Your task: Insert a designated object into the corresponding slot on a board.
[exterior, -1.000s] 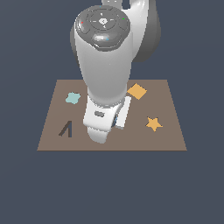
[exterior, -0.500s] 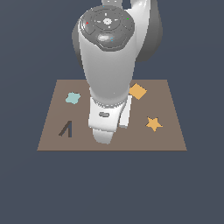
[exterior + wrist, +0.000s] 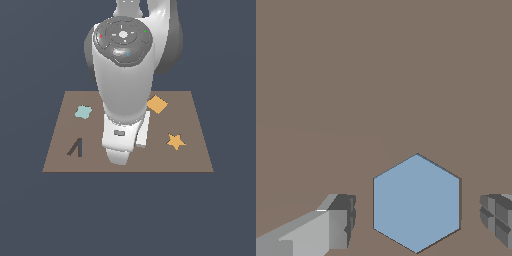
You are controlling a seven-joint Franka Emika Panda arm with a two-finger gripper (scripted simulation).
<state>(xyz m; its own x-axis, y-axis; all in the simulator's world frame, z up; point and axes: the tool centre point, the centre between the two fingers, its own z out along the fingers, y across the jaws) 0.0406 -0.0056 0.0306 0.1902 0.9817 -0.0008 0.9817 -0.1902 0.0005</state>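
Note:
In the wrist view a blue hexagonal block [image 3: 416,202], the designated object, lies flat on the brown board [image 3: 381,75]. My gripper [image 3: 418,220] is open, one finger [image 3: 338,222] on each side of the block with a gap to it. In the exterior view the arm covers the middle of the board [image 3: 195,160], so the block and my fingers are hidden there. The slot is out of view in both frames.
On the board lie a pale teal wavy-edged piece [image 3: 83,112], an orange diamond [image 3: 157,104] and an orange star [image 3: 175,141]. A dark narrow angular cut-out [image 3: 75,148] sits near the board's front corner on the exterior view's left.
The arm has lowered toward the board over the last second.

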